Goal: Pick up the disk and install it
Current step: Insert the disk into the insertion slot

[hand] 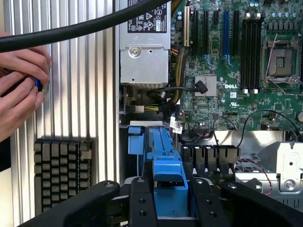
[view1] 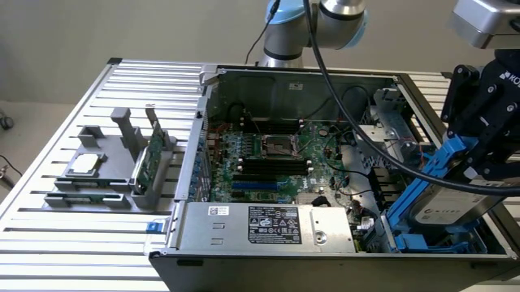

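Black gripper fingers (hand: 142, 203) sit closest to the wrist camera, one on each side of a blue carrier frame (hand: 166, 165) — gripper (hand: 171, 189) clamped on the disk by that frame. Exterior view: disk (view1: 447, 204) held tilted, silver face and white label toward the camera, blue edge running up into the gripper (view1: 479, 164). Its lower end is down inside the open computer case (view1: 268, 85), at the corner on the exterior view's right, just above blue plastic bay parts (view1: 414, 242); contact with them cannot be told. Thick black cable (view1: 323, 61) runs down across the case toward the gripper. Motherboard (view1: 276, 158) lies flat in the case; grey power supply (view1: 260, 224) with a printed label sits along the near wall. Case stands on a slatted metal counter (view1: 49, 243). On the exterior view's left, right beside the case, a grey holder (view1: 106, 182) carries a small square silver chip (view1: 85, 164) and a thin green circuit card (view1: 150, 158) standing on edge. Wrist view: a person's hands (hand: 19, 90) over the counter beside the case, pinching a small dark item with a blue spot — a dark ribbed block (hand: 61, 172) lies on the counter near them.
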Controlling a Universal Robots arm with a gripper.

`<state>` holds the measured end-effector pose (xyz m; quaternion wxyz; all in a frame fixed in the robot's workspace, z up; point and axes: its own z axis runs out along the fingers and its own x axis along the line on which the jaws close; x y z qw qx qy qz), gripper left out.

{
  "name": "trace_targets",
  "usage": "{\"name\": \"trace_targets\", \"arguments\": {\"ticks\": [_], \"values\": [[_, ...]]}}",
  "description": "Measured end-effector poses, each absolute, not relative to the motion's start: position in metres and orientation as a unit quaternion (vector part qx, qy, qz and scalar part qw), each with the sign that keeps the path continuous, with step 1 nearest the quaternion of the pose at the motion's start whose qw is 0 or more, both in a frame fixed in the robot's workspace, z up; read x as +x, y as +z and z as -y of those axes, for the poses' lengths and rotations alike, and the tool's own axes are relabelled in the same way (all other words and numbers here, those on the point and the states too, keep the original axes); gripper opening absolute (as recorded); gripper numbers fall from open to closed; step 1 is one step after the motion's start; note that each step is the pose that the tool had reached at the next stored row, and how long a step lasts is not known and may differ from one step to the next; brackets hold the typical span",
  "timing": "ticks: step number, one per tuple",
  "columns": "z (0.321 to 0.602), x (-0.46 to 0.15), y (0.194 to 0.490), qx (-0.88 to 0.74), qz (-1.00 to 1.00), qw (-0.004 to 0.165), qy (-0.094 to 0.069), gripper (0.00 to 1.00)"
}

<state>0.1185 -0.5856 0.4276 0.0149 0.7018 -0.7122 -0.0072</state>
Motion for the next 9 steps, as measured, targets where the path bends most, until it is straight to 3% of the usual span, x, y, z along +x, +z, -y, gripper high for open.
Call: {"name": "trace_targets", "arguments": {"ticks": [9], "values": [[0.5881,0.1169,0.4222,0.701,0.713,0.015,-0.007,0.33]]}}
